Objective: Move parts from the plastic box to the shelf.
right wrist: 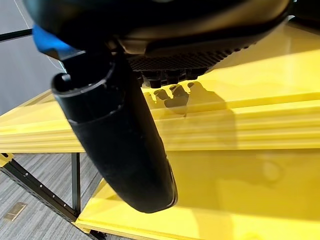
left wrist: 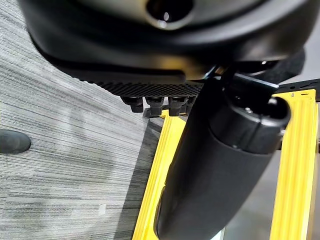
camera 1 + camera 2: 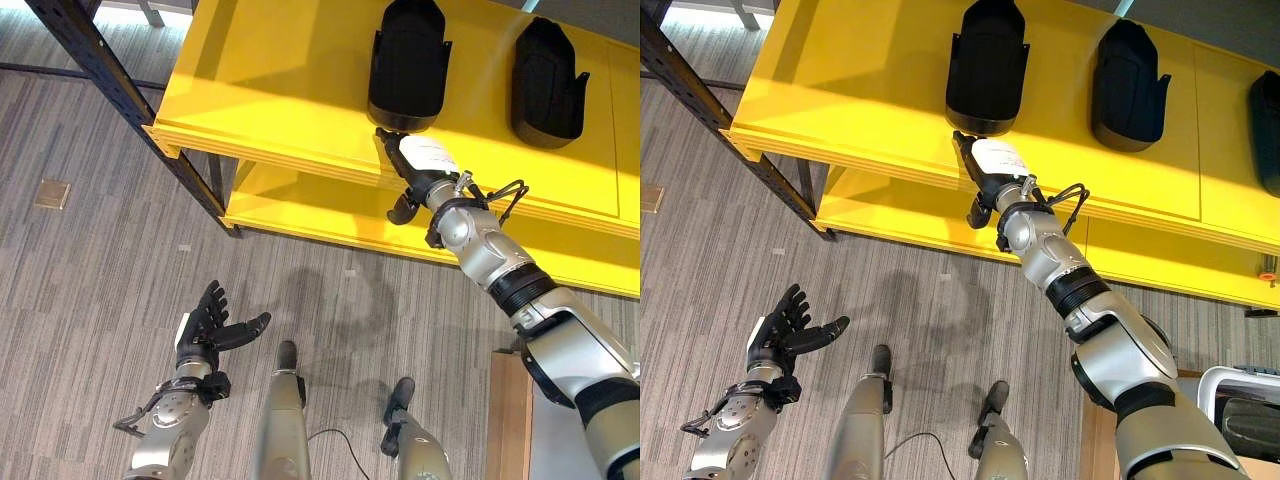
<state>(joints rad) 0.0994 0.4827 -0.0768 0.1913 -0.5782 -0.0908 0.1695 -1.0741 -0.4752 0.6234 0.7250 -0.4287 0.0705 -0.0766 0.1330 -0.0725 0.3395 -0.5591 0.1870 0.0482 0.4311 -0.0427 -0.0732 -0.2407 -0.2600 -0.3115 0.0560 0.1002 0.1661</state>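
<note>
Right hand open at shelf edge, beside black part.

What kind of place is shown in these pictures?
Probably a workshop or storeroom: a yellow shelf on a black metal frame holds black parts, over grey carpet floor.
</note>
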